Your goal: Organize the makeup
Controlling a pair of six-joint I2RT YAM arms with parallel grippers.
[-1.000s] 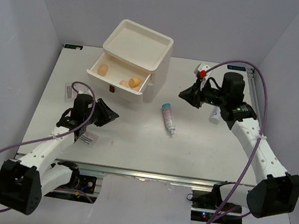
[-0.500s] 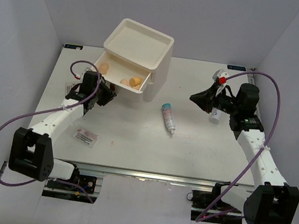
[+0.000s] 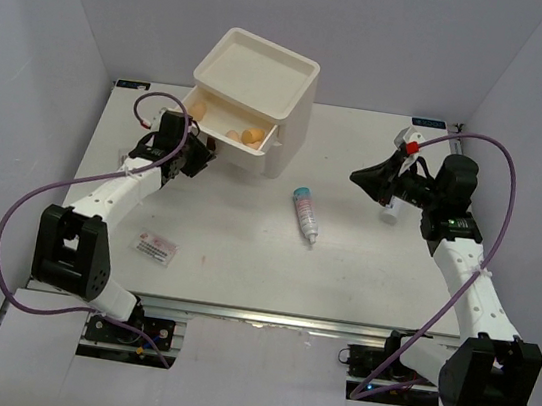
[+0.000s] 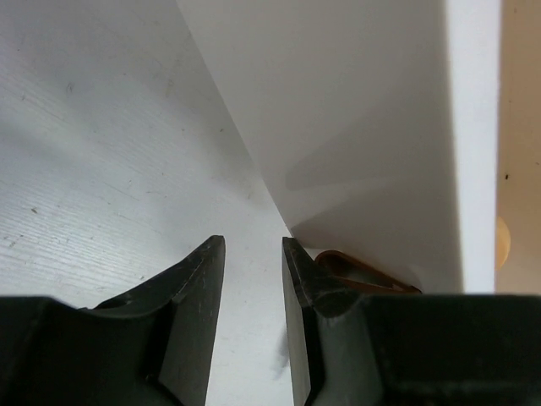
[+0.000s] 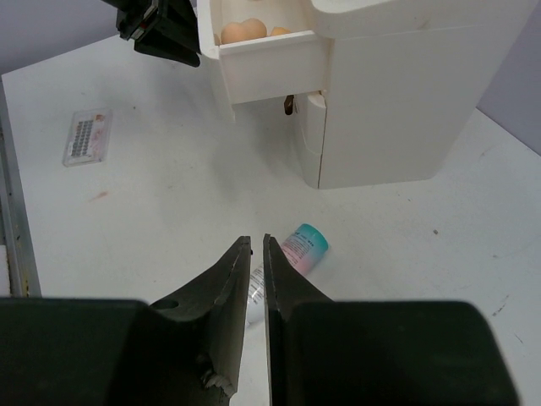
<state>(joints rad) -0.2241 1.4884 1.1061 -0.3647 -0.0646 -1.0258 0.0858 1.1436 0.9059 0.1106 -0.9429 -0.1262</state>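
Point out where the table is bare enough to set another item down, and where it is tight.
Bare: the near-centre stretch between the flat packet and the teal-pink tube, and the near-right patch between that tube and the right arm. Crowded: in front of the drawer chest, where the left gripper sits at the open drawer.
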